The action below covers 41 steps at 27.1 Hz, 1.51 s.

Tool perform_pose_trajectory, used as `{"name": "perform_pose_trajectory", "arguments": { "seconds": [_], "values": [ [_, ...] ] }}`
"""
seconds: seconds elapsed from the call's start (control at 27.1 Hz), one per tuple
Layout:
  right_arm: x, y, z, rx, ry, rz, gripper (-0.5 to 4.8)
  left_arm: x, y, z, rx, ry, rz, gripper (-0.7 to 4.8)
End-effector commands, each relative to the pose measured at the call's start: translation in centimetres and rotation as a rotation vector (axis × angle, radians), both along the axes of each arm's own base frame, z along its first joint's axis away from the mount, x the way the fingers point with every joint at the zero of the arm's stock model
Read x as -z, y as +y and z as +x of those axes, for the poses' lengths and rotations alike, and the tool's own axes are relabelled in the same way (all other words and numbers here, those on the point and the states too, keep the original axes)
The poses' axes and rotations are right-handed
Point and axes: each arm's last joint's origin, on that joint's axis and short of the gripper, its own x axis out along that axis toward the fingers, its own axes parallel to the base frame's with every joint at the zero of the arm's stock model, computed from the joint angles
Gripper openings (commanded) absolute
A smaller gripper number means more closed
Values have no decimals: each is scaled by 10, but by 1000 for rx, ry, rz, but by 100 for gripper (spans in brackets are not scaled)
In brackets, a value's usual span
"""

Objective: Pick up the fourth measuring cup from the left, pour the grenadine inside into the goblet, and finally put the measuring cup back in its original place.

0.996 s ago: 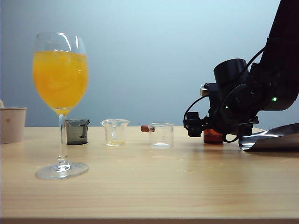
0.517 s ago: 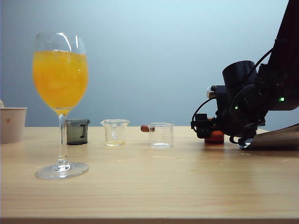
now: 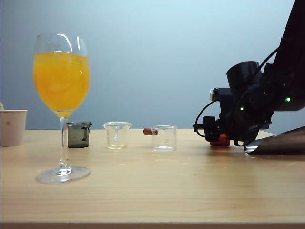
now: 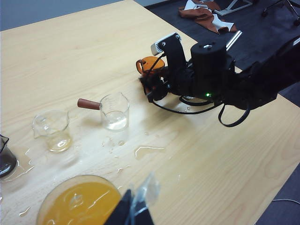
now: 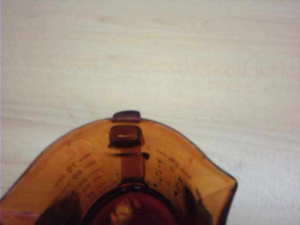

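Note:
The fourth measuring cup (image 4: 151, 65), amber with a flared rim, stands on the table at the right end of the cup row. In the exterior view only a red sliver of this cup (image 3: 220, 140) shows behind my right gripper (image 3: 215, 134). The right gripper (image 4: 155, 82) has its jaws around the cup, and they show as dark patches through both side walls. Seen close from the right wrist, the cup (image 5: 117, 159) holds dark red grenadine (image 5: 131, 211) at its bottom. The goblet (image 3: 62, 95), filled with orange drink, stands at the left. My left gripper (image 4: 136, 211) hangs shut beside the goblet's rim (image 4: 49, 199).
Left of the amber cup stand a smoky grey cup (image 3: 78, 134), a clear cup (image 3: 117, 135) and a clear cup with a red-brown handle (image 3: 164, 138). A paper cup (image 3: 12, 127) sits at the far left. Spilled drops (image 4: 145, 151) wet the wood. A shiny dark object (image 3: 279, 140) lies at the right.
My right gripper shifted slightly to the right and lower around the amber cup, and its jaws narrowed onto it. The goblet and the other cups stayed put.

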Motion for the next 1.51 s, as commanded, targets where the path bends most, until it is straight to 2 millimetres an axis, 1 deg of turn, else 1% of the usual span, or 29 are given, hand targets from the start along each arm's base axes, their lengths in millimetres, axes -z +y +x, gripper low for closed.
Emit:
{"name": "perform_pose_trajectory", "arguments": {
  "seconds": [0.04,0.26,0.37,0.48,0.55,0.66,0.7,0.74,0.85,1.07,1.22,1.37,1.51],
  "values": [
    [-27,3,0,-24,-89,37,156,-5,2,-3,0,-26,-12,-5],
    [-63,3,-7,-97,-128,61,157,-9,7,-7,-58,-52,-10,-5],
    [-82,5,-16,-170,-109,54,156,-9,10,-11,-67,-46,-2,-5],
    [-99,6,-25,-230,-97,40,157,-10,15,-17,-123,-20,43,-5],
    [-122,12,-39,-310,-115,63,157,-12,21,-25,-146,36,72,-5],
    [-140,21,-52,-359,-137,74,156,-14,26,-32,-177,80,85,-5],
    [-147,26,-58,-379,-145,77,156,-15,28,-35,-183,96,78,-5],
    [-156,34,-69,-420,-144,82,156,-14,30,-38,-188,117,60,-5],
    [-169,46,-84,-503,-112,89,156,-13,35,-46,-197,142,47,-5],
    [-184,78,-115,-626,-118,92,156,-11,48,-68,-185,162,46,-5],
    [-185,99,-131,-700,-137,62,156,-9,56,-80,-200,180,29,-5],
    [-185,118,-147,-722,-186,-37,156,-7,58,-82,-210,184,40,-5],
    [-188,128,-155,-739,-228,-99,156,-6,57,-78,-271,182,71,-5]
  ]
}}
